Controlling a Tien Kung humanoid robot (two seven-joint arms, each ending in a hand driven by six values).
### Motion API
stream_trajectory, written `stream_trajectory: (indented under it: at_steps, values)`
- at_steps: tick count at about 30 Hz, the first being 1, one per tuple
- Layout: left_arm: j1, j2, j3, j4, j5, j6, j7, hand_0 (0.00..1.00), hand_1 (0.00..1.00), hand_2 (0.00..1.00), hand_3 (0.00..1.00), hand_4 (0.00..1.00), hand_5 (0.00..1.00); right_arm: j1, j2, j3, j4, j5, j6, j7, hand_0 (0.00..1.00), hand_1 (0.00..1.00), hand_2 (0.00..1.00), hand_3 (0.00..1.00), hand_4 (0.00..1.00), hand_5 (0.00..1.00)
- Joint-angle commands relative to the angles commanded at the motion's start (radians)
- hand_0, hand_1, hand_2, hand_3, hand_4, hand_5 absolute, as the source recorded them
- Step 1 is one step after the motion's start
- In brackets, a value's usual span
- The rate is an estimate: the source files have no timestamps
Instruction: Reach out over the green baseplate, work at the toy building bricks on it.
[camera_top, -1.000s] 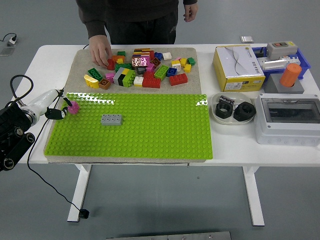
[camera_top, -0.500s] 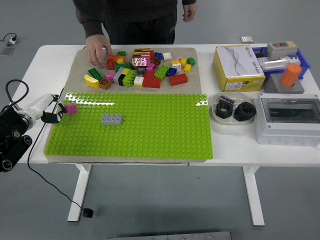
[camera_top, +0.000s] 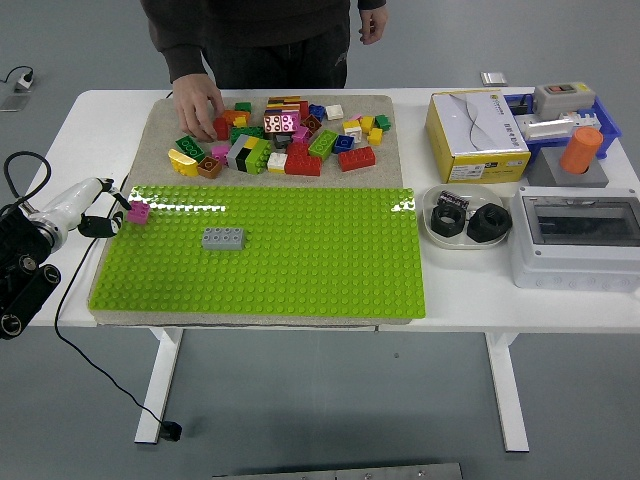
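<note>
- The robot's left hand (camera_top: 108, 212) reaches in from the left edge of the table (camera_top: 80, 120), its fingers open just left of a small pink brick (camera_top: 139, 210) at the far-left corner of the green baseplate (camera_top: 300, 265).
- The pink brick sits at the baseplate's upper-left edge; whether it is pressed onto the studs or resting loosely on them cannot be told.
- A grey brick (camera_top: 223, 238) stands alone on the baseplate, to the right of the pink one and well apart from it.
- Beyond the baseplate, a pile of loose bricks (camera_top: 285, 140) in red, green, yellow, blue and black lies on a beige mat (camera_top: 160, 130).
- A person stands at the far side of the table, one hand (camera_top: 196, 105) resting with fingers down among the bricks at the pile's left end.
- To the right, a yellow box (camera_top: 476, 135) stands near a shallow dish (camera_top: 462, 222) holding black parts, a grey enclosure (camera_top: 575, 240) and an orange cylinder (camera_top: 581, 150) on a grey block.
- A black cable (camera_top: 35, 175) loops beside the robot's left arm.
</note>
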Motion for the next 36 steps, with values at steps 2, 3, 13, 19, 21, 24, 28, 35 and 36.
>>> stream_trajectory:
  at_steps: [2,3,13,19,21,24,28,35,36]
  values:
    - [0.002,0.003,-0.003,-0.017,0.013,0.002,0.002,0.947,0.967,0.979,0.538,0.440,0.002,-0.001,0.000,0.001,0.000,0.000,0.000,0.000,0.580,0.655,0.728,0.770,0.509,0.998]
    - [0.002,0.006,-0.006,-0.028,0.023,0.002,0.003,0.947,0.967,0.979,0.538,0.440,0.002,-0.002,0.000,0.002,0.000,0.001,0.000,0.001,0.580,0.655,0.728,0.770,0.509,0.998]
    - [-0.005,0.026,-0.008,-0.069,0.105,-0.022,0.037,0.952,0.974,0.992,0.807,0.657,0.002,0.002,-0.003,-0.001,0.000,0.008,-0.001,0.004,0.580,0.656,0.728,0.770,0.509,0.998]
    - [-0.024,0.019,0.035,-0.051,0.118,-0.047,0.049,0.959,0.981,0.998,0.862,0.665,0.002,0.008,-0.004,-0.007,0.000,0.007,-0.001,0.004,0.580,0.656,0.727,0.770,0.509,0.998]
    - [-0.029,0.016,0.044,-0.044,0.119,-0.052,0.051,0.959,0.981,0.998,0.862,0.665,0.002,0.009,-0.004,-0.008,0.000,0.009,-0.001,0.004,0.580,0.656,0.727,0.770,0.509,0.998]
    - [-0.036,0.011,0.054,-0.029,0.118,-0.055,0.051,0.959,0.981,0.998,0.862,0.665,0.002,0.011,-0.004,-0.010,0.000,0.011,-0.002,0.005,0.580,0.656,0.727,0.770,0.509,0.998]
    - [-0.047,-0.002,0.065,-0.001,0.113,-0.051,0.045,0.958,0.982,0.998,0.868,0.669,0.002,0.015,-0.005,-0.013,0.000,0.012,-0.003,0.006,0.580,0.656,0.727,0.770,0.509,0.998]
    - [-0.062,-0.030,0.079,0.062,0.099,-0.034,0.026,0.957,0.980,0.998,0.833,0.665,0.002,0.022,-0.007,-0.022,0.000,0.013,-0.003,0.007,0.580,0.656,0.727,0.768,0.508,0.998]
    - [-0.066,-0.034,0.080,0.075,0.096,-0.032,0.023,0.957,0.980,0.998,0.833,0.665,0.002,0.023,-0.007,-0.024,0.000,0.014,-0.004,0.007,0.580,0.656,0.727,0.768,0.508,0.998]
